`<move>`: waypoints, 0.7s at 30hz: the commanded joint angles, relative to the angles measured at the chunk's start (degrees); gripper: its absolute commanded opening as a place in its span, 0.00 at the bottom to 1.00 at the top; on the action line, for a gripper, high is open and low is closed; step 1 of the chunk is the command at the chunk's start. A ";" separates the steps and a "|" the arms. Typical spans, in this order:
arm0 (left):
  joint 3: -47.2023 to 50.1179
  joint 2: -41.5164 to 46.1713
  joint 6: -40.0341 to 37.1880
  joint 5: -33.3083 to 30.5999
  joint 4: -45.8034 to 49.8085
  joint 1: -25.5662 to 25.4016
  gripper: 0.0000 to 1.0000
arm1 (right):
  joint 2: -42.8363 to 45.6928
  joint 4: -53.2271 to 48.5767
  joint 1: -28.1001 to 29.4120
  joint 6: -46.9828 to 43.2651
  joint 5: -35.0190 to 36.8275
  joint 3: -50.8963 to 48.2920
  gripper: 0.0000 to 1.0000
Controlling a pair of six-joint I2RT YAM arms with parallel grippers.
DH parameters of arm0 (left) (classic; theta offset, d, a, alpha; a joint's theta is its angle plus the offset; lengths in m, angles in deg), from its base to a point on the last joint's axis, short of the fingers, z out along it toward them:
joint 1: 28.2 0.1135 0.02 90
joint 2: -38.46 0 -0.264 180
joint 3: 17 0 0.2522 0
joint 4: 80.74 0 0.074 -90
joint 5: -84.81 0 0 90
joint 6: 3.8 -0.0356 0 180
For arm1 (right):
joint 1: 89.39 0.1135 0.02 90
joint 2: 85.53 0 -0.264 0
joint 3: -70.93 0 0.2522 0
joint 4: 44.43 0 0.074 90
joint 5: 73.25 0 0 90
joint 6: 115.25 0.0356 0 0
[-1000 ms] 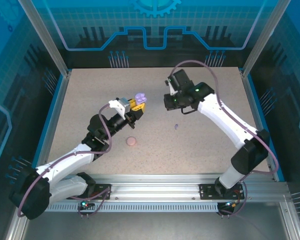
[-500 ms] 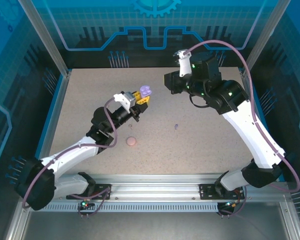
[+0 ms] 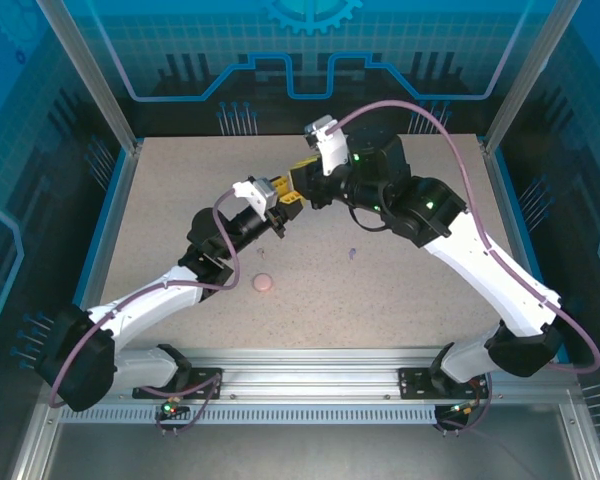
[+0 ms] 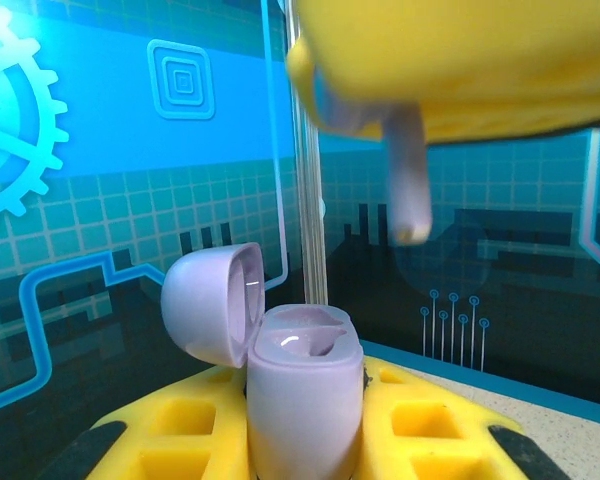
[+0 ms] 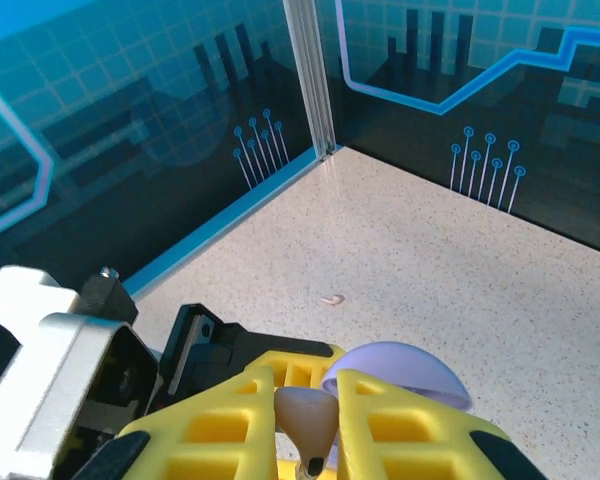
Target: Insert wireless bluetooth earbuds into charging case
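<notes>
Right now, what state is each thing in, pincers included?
left pincer: shut on purple case.
purple case: lid open, upright.
right pincer: shut on pale earbud.
pale earbud: stem down, not yet inserted.
pink case: closed, on table.
purple earbud: loose on table.

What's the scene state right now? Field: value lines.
left claw: shut on purple charging case, lid open
right claw: shut on earbud, stem pointing down
earbud vs case: above the case and slightly to one side, not touching, not yet inserted
loose on table: pink disc, purple earbud, pale earbud
</notes>
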 commanded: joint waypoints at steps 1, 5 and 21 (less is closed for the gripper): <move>-1.76 1.17 -2.67 1.81 -2.91 -0.71 0.00 | 3.60 6.93 0.92 -2.57 1.37 -3.53 0.18; -1.73 1.59 -5.13 2.75 -2.05 -0.71 0.00 | 7.25 10.99 1.01 -1.94 1.54 -8.01 0.18; -2.47 4.40 -8.05 4.40 1.60 -1.07 0.00 | 13.37 19.13 1.07 -0.80 3.10 -17.01 0.18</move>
